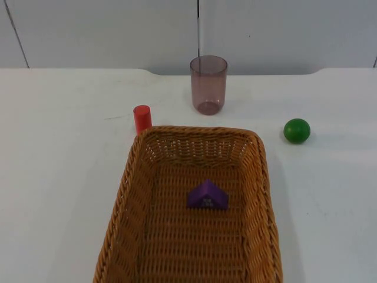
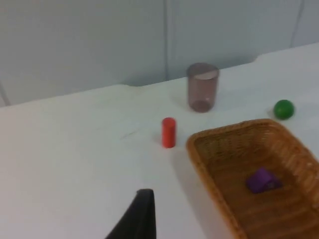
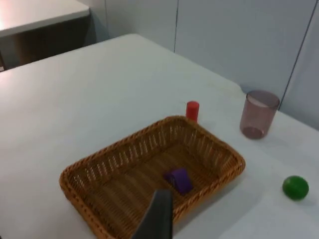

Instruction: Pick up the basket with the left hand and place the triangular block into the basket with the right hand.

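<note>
A brown wicker basket stands on the white table, running off the picture's near edge in the top view. A purple triangular block lies on the basket's floor near its middle, roof edge up. The left wrist view has the basket and block off to one side; my left gripper hangs over bare table left of the basket, apart from it. My right gripper is raised on the basket's right side, clear of the rim, with the block beyond it.
A translucent purple cup stands upright behind the basket near the wall. A short red cylinder stands close to the basket's far left corner. A green ball rests to the basket's right. White table top lies open on both sides.
</note>
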Action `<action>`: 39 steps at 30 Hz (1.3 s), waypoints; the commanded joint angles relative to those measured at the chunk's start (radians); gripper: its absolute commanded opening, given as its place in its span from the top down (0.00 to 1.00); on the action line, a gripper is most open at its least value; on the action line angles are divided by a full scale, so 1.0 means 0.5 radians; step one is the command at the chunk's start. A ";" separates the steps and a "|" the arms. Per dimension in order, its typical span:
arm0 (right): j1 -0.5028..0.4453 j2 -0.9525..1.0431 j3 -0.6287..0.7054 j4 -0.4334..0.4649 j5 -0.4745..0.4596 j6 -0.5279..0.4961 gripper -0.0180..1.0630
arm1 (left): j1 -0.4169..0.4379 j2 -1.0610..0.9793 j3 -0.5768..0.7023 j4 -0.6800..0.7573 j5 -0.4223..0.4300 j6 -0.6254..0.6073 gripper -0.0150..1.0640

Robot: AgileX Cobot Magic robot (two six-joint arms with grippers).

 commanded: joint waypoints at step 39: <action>0.013 -0.468 0.258 0.099 0.516 0.105 0.26 | 0.002 -0.302 0.206 0.337 0.333 -0.331 0.01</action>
